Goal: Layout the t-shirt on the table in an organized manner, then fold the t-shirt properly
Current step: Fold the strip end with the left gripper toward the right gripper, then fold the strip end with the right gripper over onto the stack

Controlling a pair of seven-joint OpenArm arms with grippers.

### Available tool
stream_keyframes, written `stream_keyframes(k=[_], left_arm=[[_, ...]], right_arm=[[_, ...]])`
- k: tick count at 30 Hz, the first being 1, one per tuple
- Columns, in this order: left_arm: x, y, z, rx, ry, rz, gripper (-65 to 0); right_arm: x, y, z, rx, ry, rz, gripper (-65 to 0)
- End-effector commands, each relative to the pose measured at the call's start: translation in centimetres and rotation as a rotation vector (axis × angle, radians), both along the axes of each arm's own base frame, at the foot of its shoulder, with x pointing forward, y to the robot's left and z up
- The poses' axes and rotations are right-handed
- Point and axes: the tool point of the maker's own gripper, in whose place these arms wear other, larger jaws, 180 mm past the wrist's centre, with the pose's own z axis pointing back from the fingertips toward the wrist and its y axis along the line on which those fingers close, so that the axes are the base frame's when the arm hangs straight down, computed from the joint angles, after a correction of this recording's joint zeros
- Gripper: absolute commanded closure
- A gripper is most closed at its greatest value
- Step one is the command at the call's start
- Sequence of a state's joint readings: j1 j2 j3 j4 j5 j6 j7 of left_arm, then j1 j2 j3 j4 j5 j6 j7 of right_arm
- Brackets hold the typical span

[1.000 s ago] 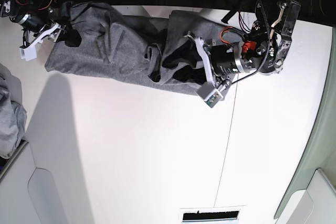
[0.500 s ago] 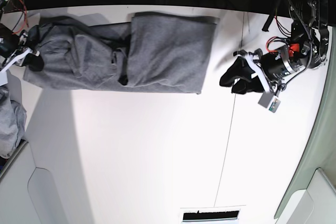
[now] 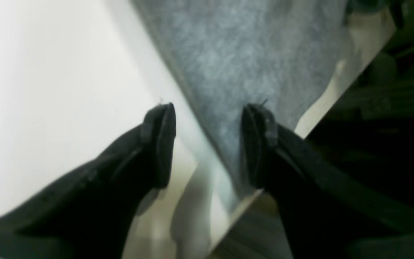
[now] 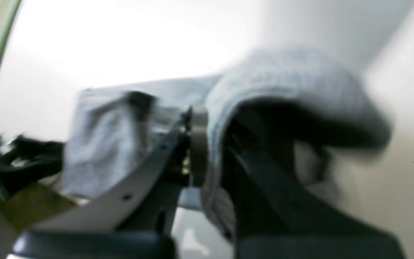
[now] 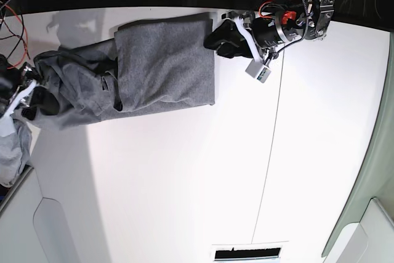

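Observation:
The grey t-shirt (image 5: 163, 66) lies crumpled on the white table (image 5: 184, 183), bunched at its left end and flatter toward the right. My right gripper (image 5: 31, 100) is shut on that bunched left end; the blurred right wrist view shows grey cloth (image 4: 286, 75) pinched in the right gripper (image 4: 196, 126). My left gripper (image 5: 218, 39) stands open at the shirt's far right corner. In the left wrist view the left gripper (image 3: 208, 144) straddles the shirt's edge (image 3: 246, 54) with its black fingers (image 3: 160, 144) apart, gripping nothing.
A paler grey cloth bundle (image 5: 12, 146) hangs at the left edge. A thin dark seam (image 5: 266, 164) crosses the table. The far table edge runs just behind the shirt, and a green-grey border (image 5: 369, 164) lies at the right.
The shirt has slid left, dragged by my right gripper, which closed on its end. My left gripper came off the cloth, swung out right, then moved to the shirt's far right corner.

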State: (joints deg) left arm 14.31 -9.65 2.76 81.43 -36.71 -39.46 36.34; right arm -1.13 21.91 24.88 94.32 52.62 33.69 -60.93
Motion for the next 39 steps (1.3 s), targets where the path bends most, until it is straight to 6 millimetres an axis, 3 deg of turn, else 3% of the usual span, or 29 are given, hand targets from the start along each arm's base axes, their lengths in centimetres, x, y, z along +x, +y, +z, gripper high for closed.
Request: stream_keyframes(k=[1, 10, 15, 16, 19, 21, 29, 34, 36, 39], left_arm=[[0.1, -0.1, 0.0, -0.001, -0.001, 0.005, -33.1], [0.2, -0.9, 0.2, -0.019, 0.001, 0.009, -33.1], [0.3, -0.9, 0.3, -0.020, -0.004, 0.009, -33.1], [0.4, -0.9, 0.3, -0.020, -0.005, 0.009, -33.1], [0.5, -0.9, 0.3, -0.016, -0.007, 0.006, -33.1], [0.6, -0.7, 0.3, -0.011, -0.008, 0.005, -33.1], [0.7, 0.5, 1.0, -0.016, -0.007, -0.010, -33.1], [2.4, 4.2, 2.9, -0.006, -0.048, 0.053, -32.5], [3.3, 5.7, 4.3, 0.005, -0.081, 0.073, -26.9], [4.1, 6.5, 6.7, 0.016, -0.139, 0.055, -14.9]], right_arm=[[0.3, 1.6, 1.4, 0.020, -0.055, 0.043, 0.0], [-2.9, 15.6, -1.6, 0.111, 0.011, 0.302, 0.0], [-4.9, 21.3, -2.4, 0.101, 0.018, 0.442, -0.1], [-5.1, 22.0, -2.6, 0.079, 0.012, 0.461, -6.1], [-5.7, 23.0, -3.5, 0.007, 0.000, 0.510, -27.4], [-5.9, 23.5, -3.6, -0.012, -0.010, 0.530, -35.3], [-4.2, 24.7, -1.9, 0.000, -0.095, 0.544, -35.6], [-1.3, 24.4, 0.2, -0.012, -0.171, 0.521, -35.6], [0.2, 23.8, 1.2, -0.023, -0.206, 0.499, -35.6], [2.7, 22.3, 2.8, -0.038, -0.256, 0.445, -35.5]])
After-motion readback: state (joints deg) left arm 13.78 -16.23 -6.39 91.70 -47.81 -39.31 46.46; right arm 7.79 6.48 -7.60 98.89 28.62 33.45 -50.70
